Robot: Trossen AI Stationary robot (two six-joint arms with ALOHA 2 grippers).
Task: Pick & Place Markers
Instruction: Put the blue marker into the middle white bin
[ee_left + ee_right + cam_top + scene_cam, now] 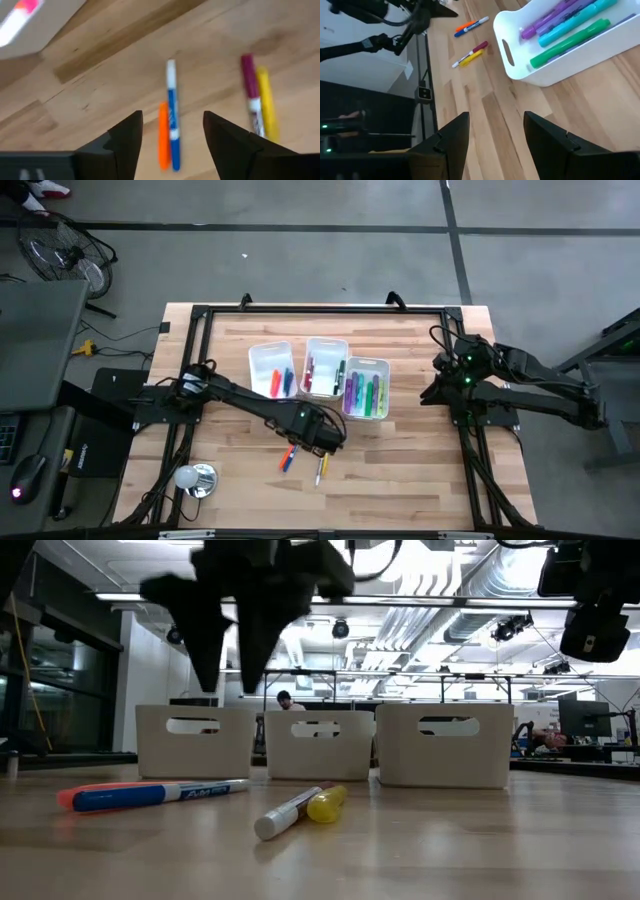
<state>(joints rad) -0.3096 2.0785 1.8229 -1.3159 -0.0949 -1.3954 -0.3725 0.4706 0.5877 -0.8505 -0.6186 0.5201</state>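
Under the left gripper (170, 137), jaws apart: blue marker (172, 117) beside orange marker (163, 134) (light, slick) — pinch mid-barrel.

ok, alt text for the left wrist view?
The left gripper hangs open above a blue marker and an orange marker lying side by side on the wooden table. A maroon marker and a yellow marker lie together nearby.

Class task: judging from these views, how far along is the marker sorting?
Done: many markers already lie in the three bins. In hand: nothing; the left gripper hangs open over the orange and blue pair. Left: that pair and the maroon and yellow pair. The right gripper waits, open.
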